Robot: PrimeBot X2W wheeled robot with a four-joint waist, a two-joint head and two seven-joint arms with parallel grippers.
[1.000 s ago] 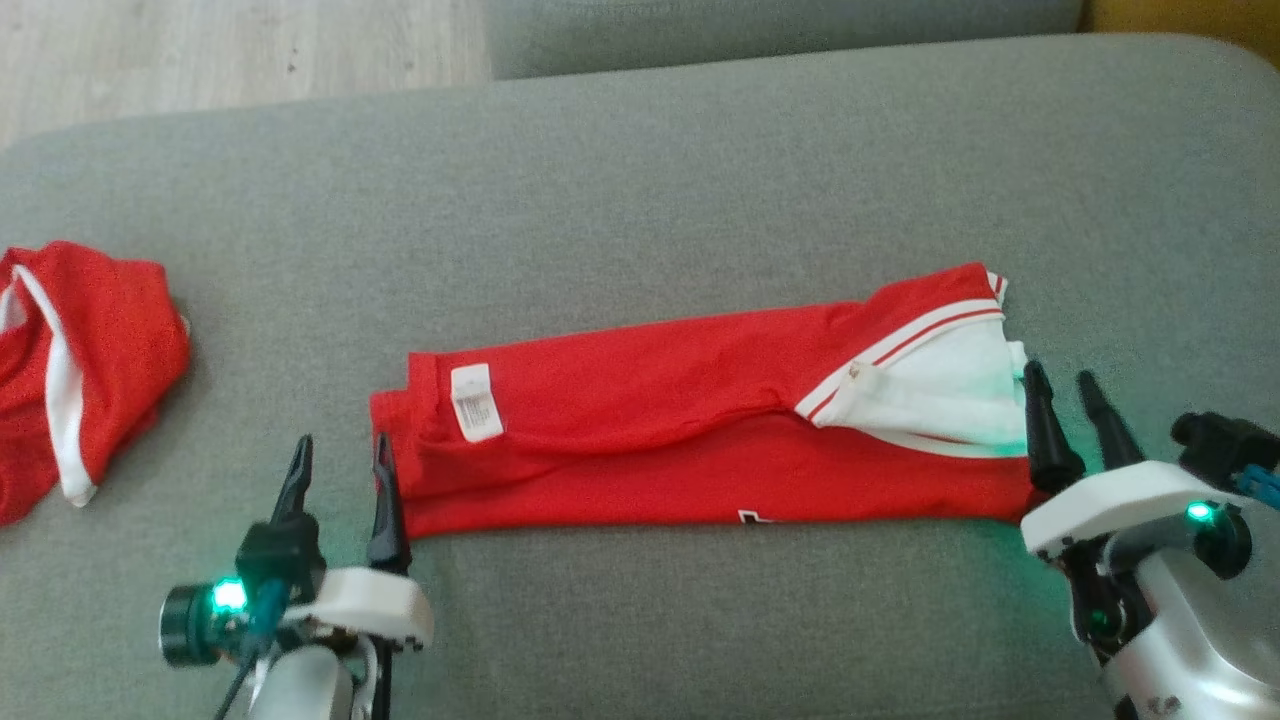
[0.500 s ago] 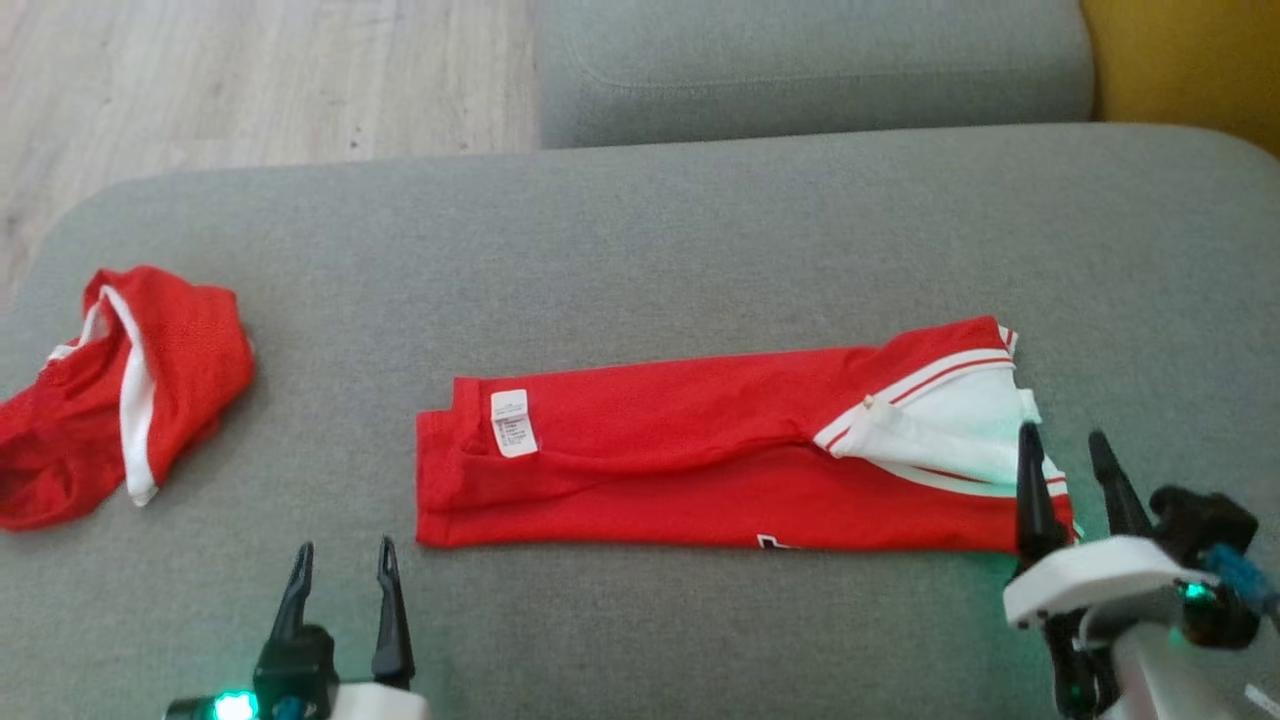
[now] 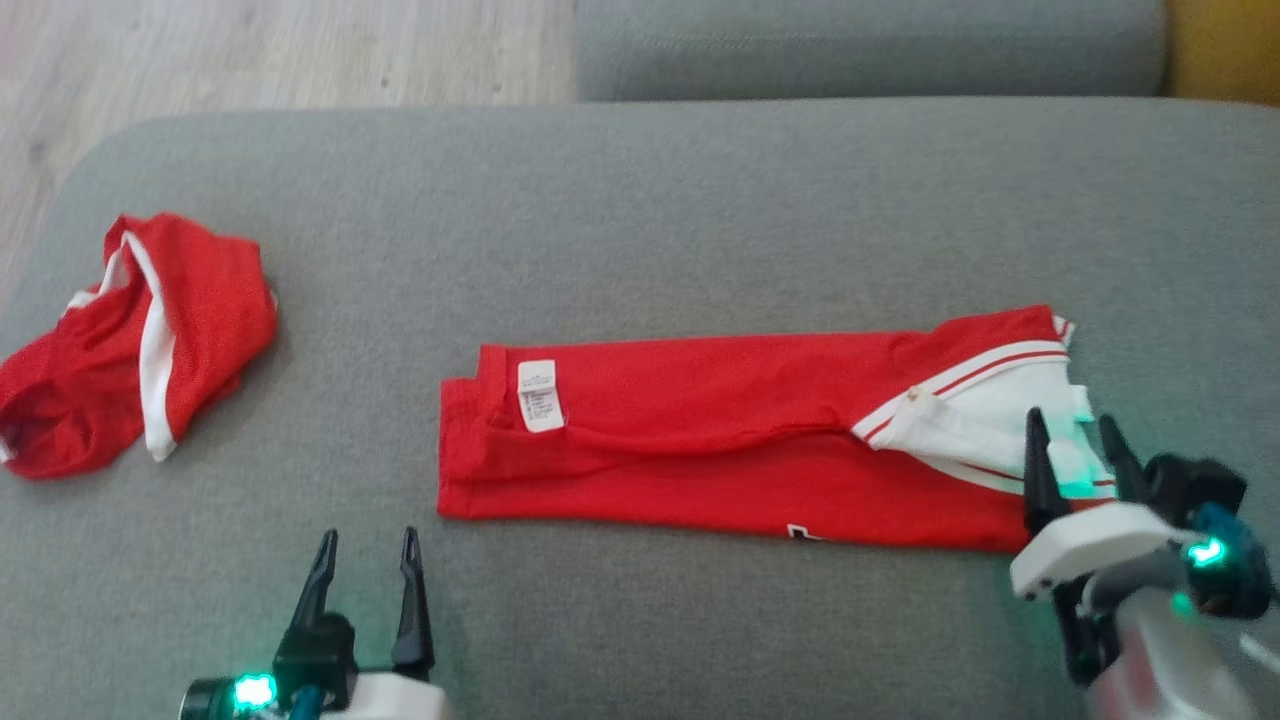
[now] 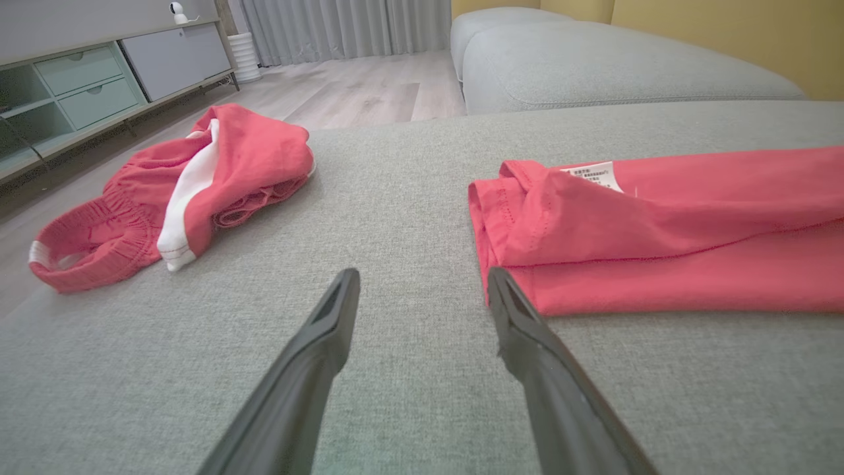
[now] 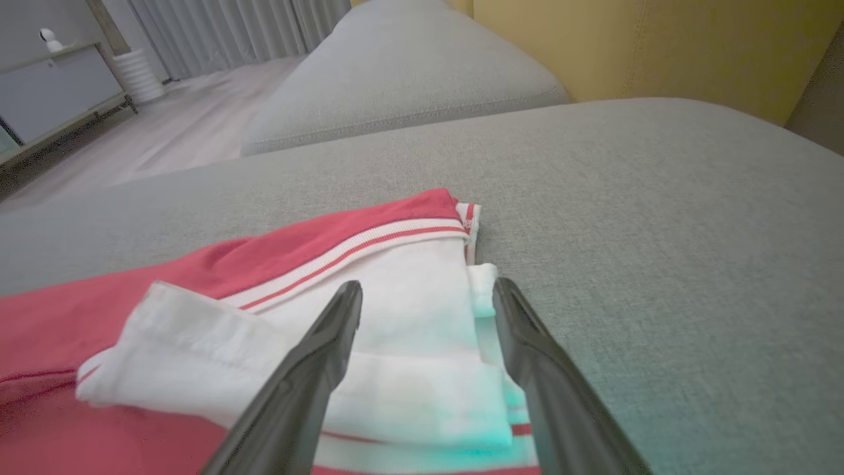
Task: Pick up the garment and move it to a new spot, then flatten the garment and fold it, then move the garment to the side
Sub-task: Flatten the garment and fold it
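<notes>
Retreating left gripper (image 3: 368, 534), garment (image 3: 720, 450) lying folded

We cannot read small white care label (image 3: 540, 395) on folded red jersey garment (image 3: 720, 450); crumpled red-and-white shorts (image 3: 190, 310) cut by head view's left edge.

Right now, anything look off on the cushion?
The folded red shirt is slightly askew: its white collar pokes past the right end, and the left-end layers don't line up. Red shorts lie crumpled near the left edge of the cushion.
</notes>
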